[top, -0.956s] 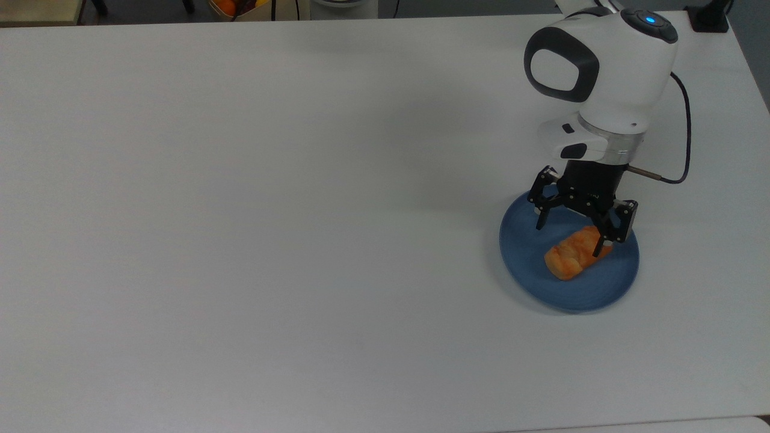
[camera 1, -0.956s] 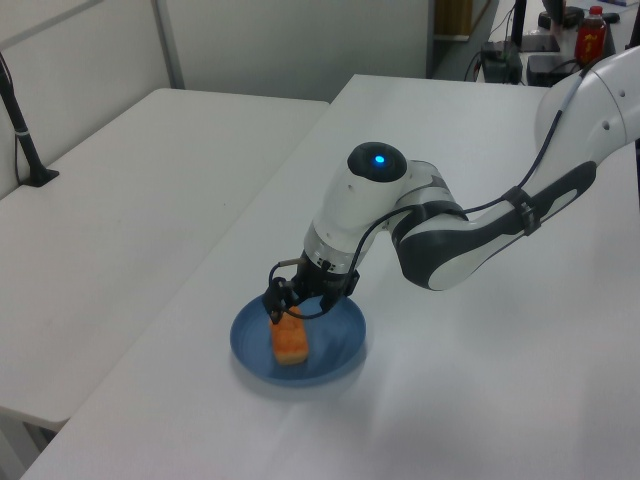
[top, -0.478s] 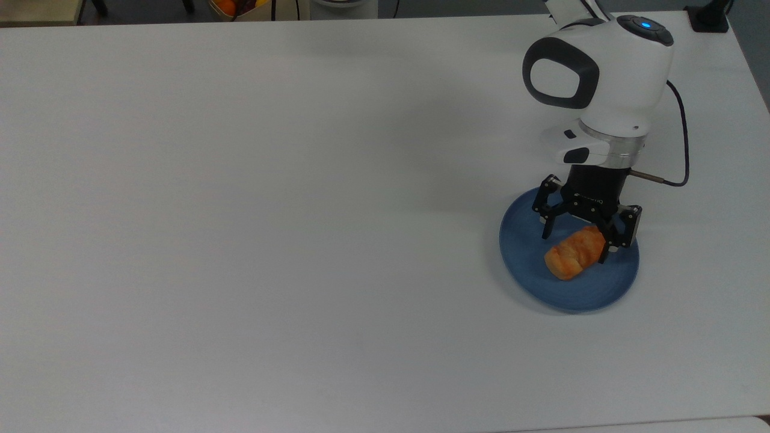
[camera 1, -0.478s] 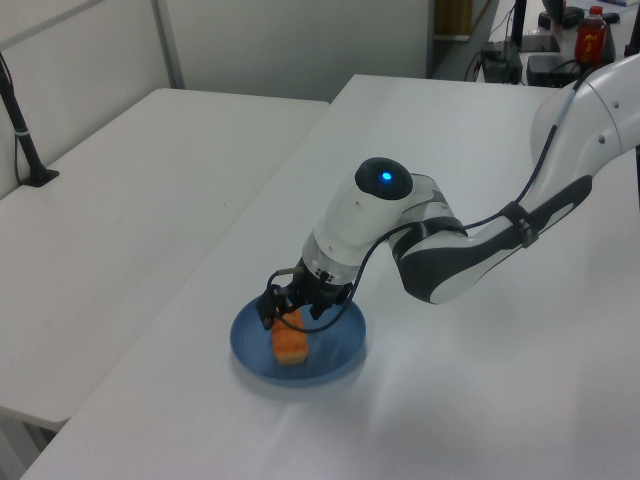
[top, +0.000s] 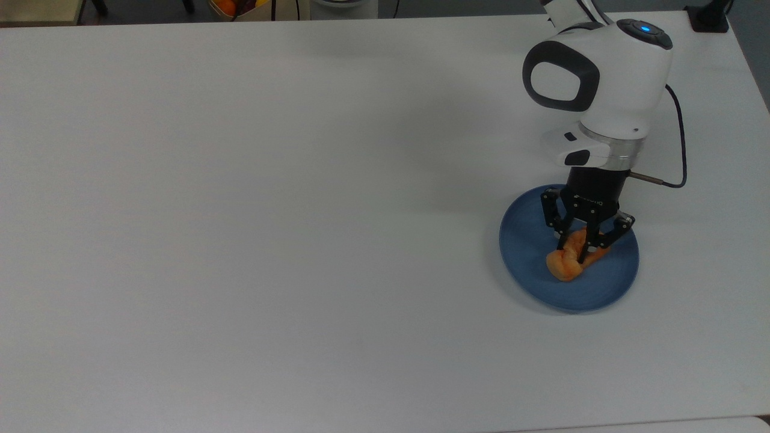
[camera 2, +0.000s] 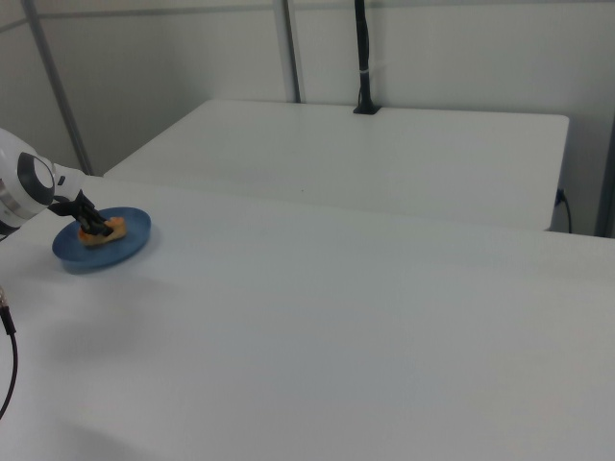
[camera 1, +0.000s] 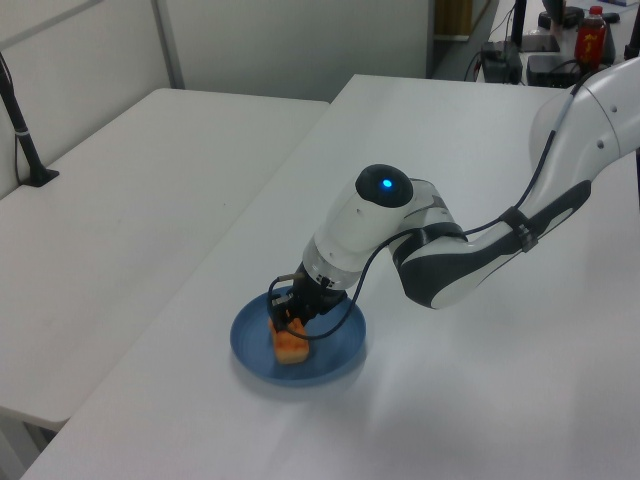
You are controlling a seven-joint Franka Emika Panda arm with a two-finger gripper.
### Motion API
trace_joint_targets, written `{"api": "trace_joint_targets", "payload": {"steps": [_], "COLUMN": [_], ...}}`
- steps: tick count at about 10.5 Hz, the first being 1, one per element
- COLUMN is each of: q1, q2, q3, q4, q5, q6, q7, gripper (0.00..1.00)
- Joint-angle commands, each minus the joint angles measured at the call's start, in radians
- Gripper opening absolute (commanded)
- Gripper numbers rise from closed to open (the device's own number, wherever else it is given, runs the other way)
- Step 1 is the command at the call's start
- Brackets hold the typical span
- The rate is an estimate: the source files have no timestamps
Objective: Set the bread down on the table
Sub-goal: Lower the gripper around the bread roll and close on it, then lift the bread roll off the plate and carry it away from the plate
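Note:
The bread [top: 564, 263], a small golden-orange roll, lies on the round blue plate [top: 529, 252] at the top view's right. My gripper [top: 572, 254] reaches down at a slant onto it, and its black fingers are shut on the bread's middle, pinching the crust. The left view has the bread [camera 1: 289, 345] under the gripper [camera 1: 287, 322] on the plate [camera 1: 340, 345]. In the right view the plate [camera 2: 130, 235] with the bread [camera 2: 103, 231] and gripper [camera 2: 91, 230] sits at the far left. The white table [top: 271, 210] spreads all around the plate.
The white arm [top: 601, 78] rises above the plate's far side, with a black cable [top: 680, 150] looping beside it. A second white table [camera 1: 120, 220] stands alongside at the left view's left. A black post base [top: 710, 18] sits at the table's far right corner.
The gripper has come down over the bread and its fingers have gone from wide open to shut on the roll. The bread stays on the plate.

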Motion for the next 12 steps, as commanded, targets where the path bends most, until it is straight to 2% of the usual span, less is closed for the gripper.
{"api": "trace_joint_targets", "payload": {"steps": [1, 3, 4, 5, 6, 9, 11, 12], "q1": [0.006, -0.013, -0.026, -0.055, -0.094, -0.224, -0.34, -0.399], "q2": [0.01, -0.011, -0.057, -0.127, -0.194, -0.353, -0.422, -0.434], "q3": [-0.014, -0.013, -0.007, 0.012, 0.024, 0.024, 0.022, 0.021], "q4": [0.017, 0.015, 0.004, -0.04, -0.078, -0.204, -0.218, -0.223], "q5": [-0.015, -0.014, -0.009, 0.023, 0.094, 0.412, 0.608, 0.65], "q6": [0.017, 0.015, 0.012, 0.004, 0.003, -0.019, -0.208, -0.236], "q7": [-0.016, -0.016, -0.029, -0.098, -0.174, -0.605, -0.979, -1.115], "gripper": [0.0, 0.0, 0.0, 0.0, 0.0, 0.0, 0.0, 0.0]}}
